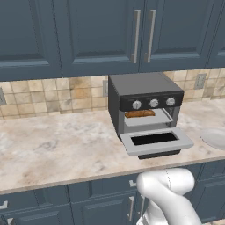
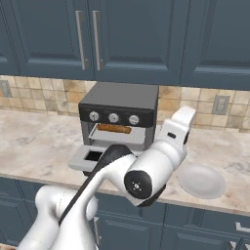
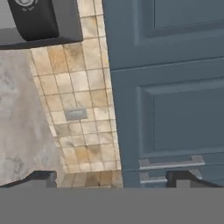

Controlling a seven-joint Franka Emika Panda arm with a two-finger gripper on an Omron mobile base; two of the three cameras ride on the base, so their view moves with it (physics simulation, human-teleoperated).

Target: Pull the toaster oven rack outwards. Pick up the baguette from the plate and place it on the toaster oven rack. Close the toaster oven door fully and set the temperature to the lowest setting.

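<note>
- My jaws [image 3: 111, 177] stand spread with nothing between them; in the hand view my two dark fingertips [image 3: 40, 178] rise far apart at the bottom edge
- Beyond them I look at the tan tiled backsplash [image 3: 81, 87], a grey wall outlet [image 3: 75, 114] and blue cabinet doors [image 3: 170, 87] with silver bar handles
- A corner of the toaster oven [image 1: 145, 85] sits at the top left of my hand view, one silver knob partly cut off; I can read no writing, brand or temperature marks on it
- The oven stands on the marble tabletop [image 1: 52, 145] against the backsplash, its black control strip carrying three silver knobs
- The toaster oven door [image 1: 156, 141] lies folded down flat in front, dark window slot facing up
- The toaster oven rack [image 1: 147, 118] sits in the opening above the door
- The baguette [image 1: 139, 114] lies across the rack, inside the oven mouth
- The plate [image 2: 201, 180] rests bare on the tabletop, to the oven's right and apart from it
- My white arm [image 2: 161, 156] bends up in front of the oven's right side
</note>
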